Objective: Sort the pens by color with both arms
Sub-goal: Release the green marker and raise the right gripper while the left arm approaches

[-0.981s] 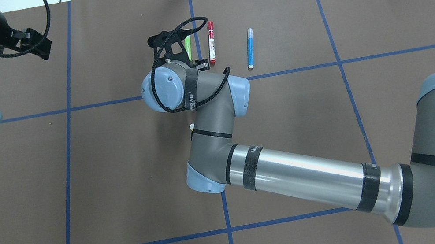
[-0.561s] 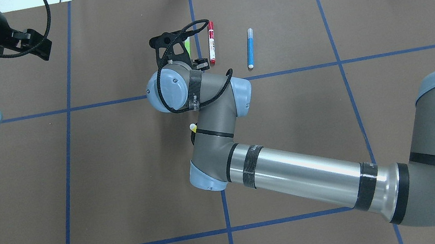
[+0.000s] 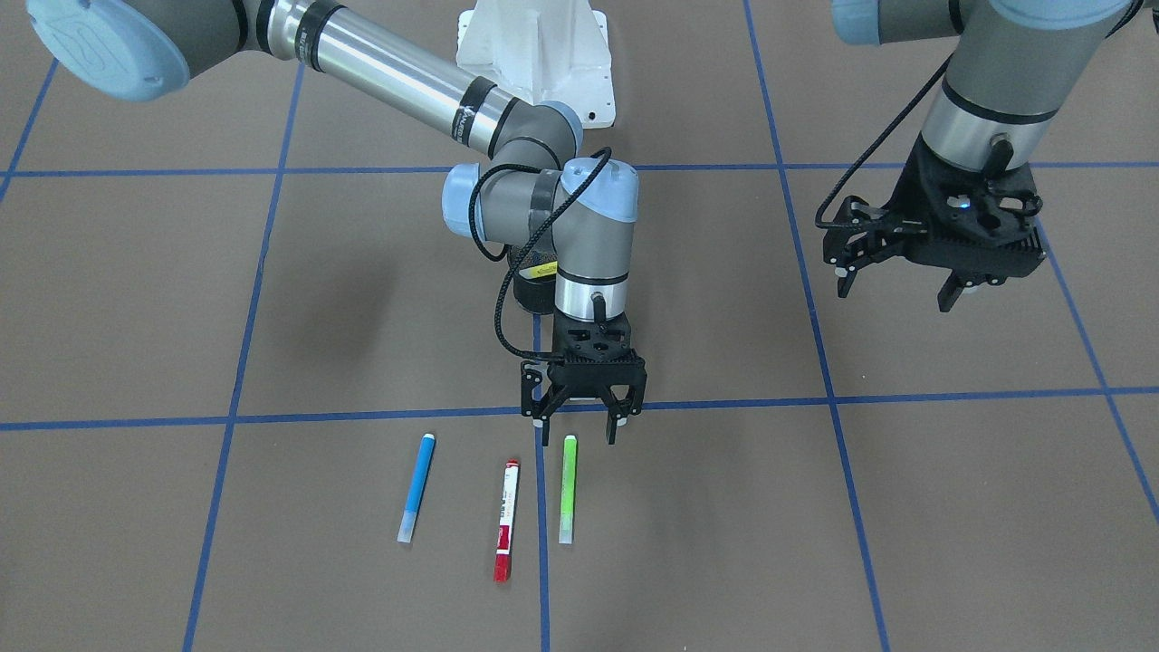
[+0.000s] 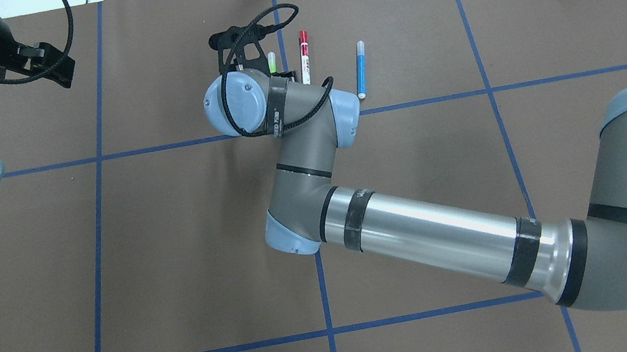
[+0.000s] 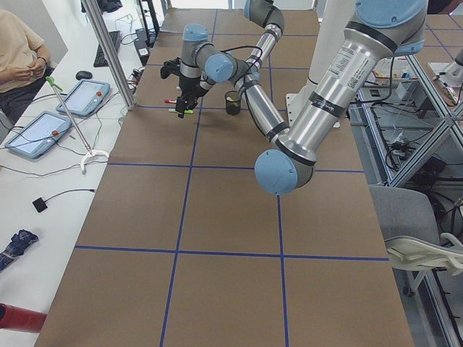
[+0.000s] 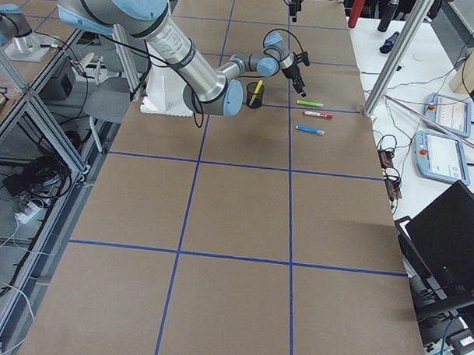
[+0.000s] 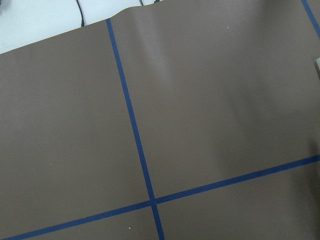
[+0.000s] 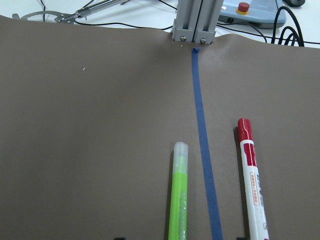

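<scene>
The right arm's black two-finger claw (image 3: pixel 577 427) hangs spread wide and empty over the robot-side tip of the slim lime-green marker with pale ends (image 3: pixel 568 489). That marker lies flat on the brown paper-covered worktop (image 3: pixel 272 299), just beside a strip of blue tape (image 3: pixel 541 552).

From where I stand, the worry is the neighbour. The white-bodied marker with red ends (image 3: pixel 506 521) lies just across that tape. In the wrist view, one finger lines up nearly over its barrel, so I'd guess a straight drop could land on it or shove it askew.

The claw also sits over the green marker's end rather than its middle. A pinch there would likely let the long free end droop or swing. If the fingers meet it off-centre, the round barrel may roll away.

Close behind the wrist stands a black mesh cup (image 6: pixel 254 95) with a yellow marker (image 6: pixel 258 86) in it, and a careless pull back might clip it.

The slim blue marker (image 3: pixel 416 487) lies further off, beyond the red-ended one. The left arm's claw (image 3: pixel 895 290) is well apart, also open and holding nothing.
</scene>
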Controlling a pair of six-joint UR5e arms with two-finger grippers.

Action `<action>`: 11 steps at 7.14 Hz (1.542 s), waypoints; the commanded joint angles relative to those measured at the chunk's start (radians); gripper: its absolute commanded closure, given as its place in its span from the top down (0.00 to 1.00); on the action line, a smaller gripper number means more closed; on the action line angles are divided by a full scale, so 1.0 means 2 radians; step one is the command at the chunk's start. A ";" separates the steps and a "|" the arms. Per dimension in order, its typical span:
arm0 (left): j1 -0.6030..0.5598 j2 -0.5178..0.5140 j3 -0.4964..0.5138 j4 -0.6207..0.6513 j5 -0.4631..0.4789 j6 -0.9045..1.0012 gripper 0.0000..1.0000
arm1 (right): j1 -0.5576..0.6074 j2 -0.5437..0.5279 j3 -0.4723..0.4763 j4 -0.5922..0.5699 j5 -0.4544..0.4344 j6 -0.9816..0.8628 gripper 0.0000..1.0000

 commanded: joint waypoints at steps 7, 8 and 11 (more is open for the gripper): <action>0.098 -0.032 -0.002 -0.032 0.001 -0.126 0.99 | 0.176 -0.018 0.184 -0.311 0.356 -0.230 1.00; 0.110 -0.042 -0.001 -0.036 0.001 -0.145 0.99 | 0.192 -0.035 0.220 -0.366 0.360 -0.297 1.00; 0.139 -0.106 0.068 -0.033 -0.047 -0.150 0.99 | 0.231 -0.115 0.313 -0.413 0.399 -0.407 1.00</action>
